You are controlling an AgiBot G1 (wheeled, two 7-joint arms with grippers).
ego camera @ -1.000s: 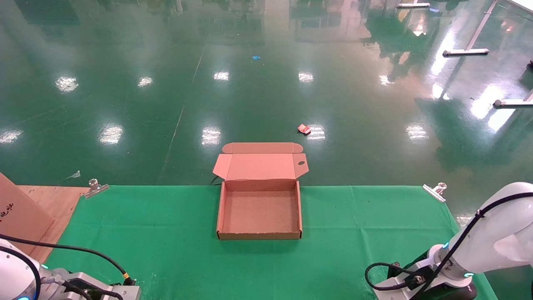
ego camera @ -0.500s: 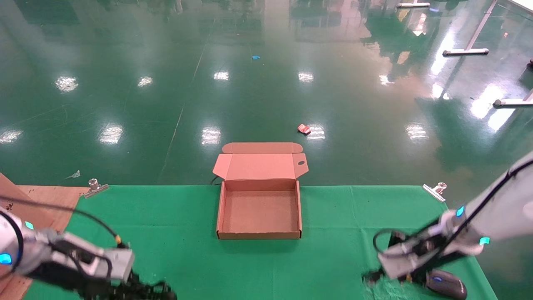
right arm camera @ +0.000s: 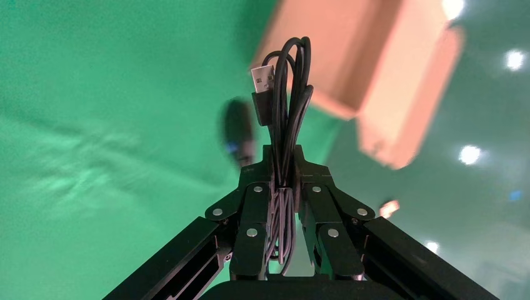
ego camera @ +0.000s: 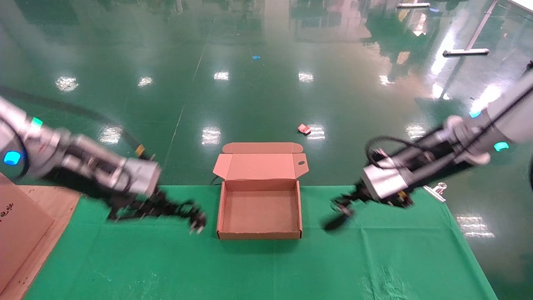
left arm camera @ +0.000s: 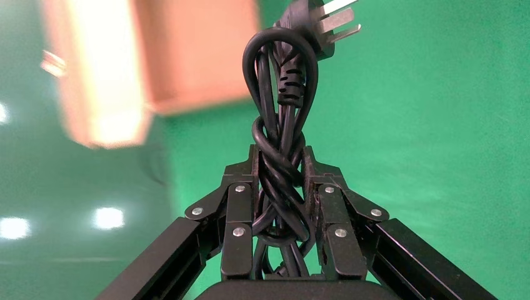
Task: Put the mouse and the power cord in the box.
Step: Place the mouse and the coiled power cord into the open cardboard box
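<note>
The box point(ego camera: 259, 235) stands open and empty at the middle of the green cloth, its lid flap point(ego camera: 260, 166) folded back. Left of it, my left gripper point(ego camera: 166, 207) hangs above the cloth, shut on the power cord point(left arm camera: 279, 125), a twisted thick black bundle whose pronged plug point(ego camera: 195, 223) hangs just off the box's left wall. On the box's right side, my right gripper point(ego camera: 352, 199) is shut on the mouse's thin looped cable point(right arm camera: 289, 106), USB plug point(right arm camera: 262, 78) showing. The mouse point(ego camera: 335, 223) dangles below it, blurred, above the cloth.
A brown cardboard sheet point(ego camera: 16, 233) lies over the table's left edge. A metal clip point(ego camera: 435, 189) pins the cloth at the far right corner. The table's far edge runs just behind the box, with shiny green floor beyond.
Both arms rose from the near corners and swung in toward the box. The left carries the power cord; the right lifted the mouse off the cloth by its cable.
</note>
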